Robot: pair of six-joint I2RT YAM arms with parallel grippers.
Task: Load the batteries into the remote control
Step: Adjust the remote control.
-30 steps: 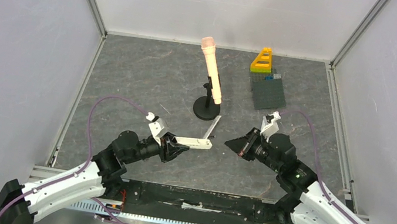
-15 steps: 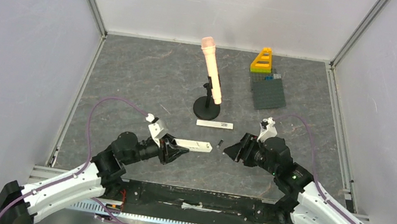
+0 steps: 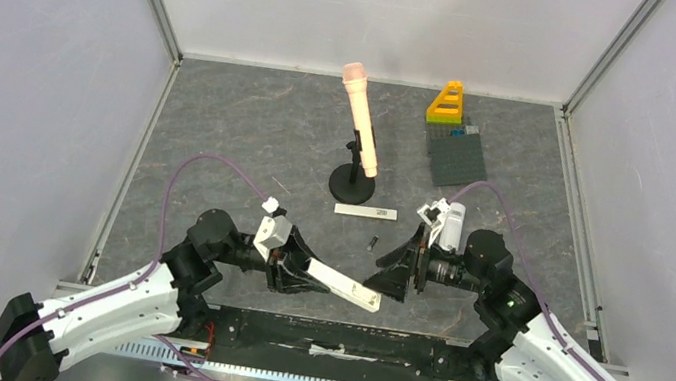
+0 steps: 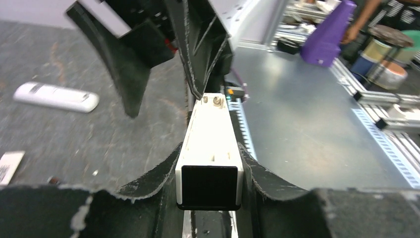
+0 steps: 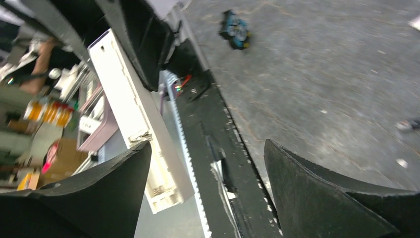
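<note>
Clamping remote [image 3: 345, 289], left gripper [image 3: 296, 275] hides its base, battery [image 3: 373, 243] a faint speck

White arm links [image 3: 110, 303], black joints [image 3: 212, 230], purple cables [image 3: 213, 159], black wedge-shaped gripper fingers [image 5: 317, 198]

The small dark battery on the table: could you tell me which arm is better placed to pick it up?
Right, probably. The right gripper has open, empty jaws near the battery, while the left gripper is occupied holding the remote.
</note>
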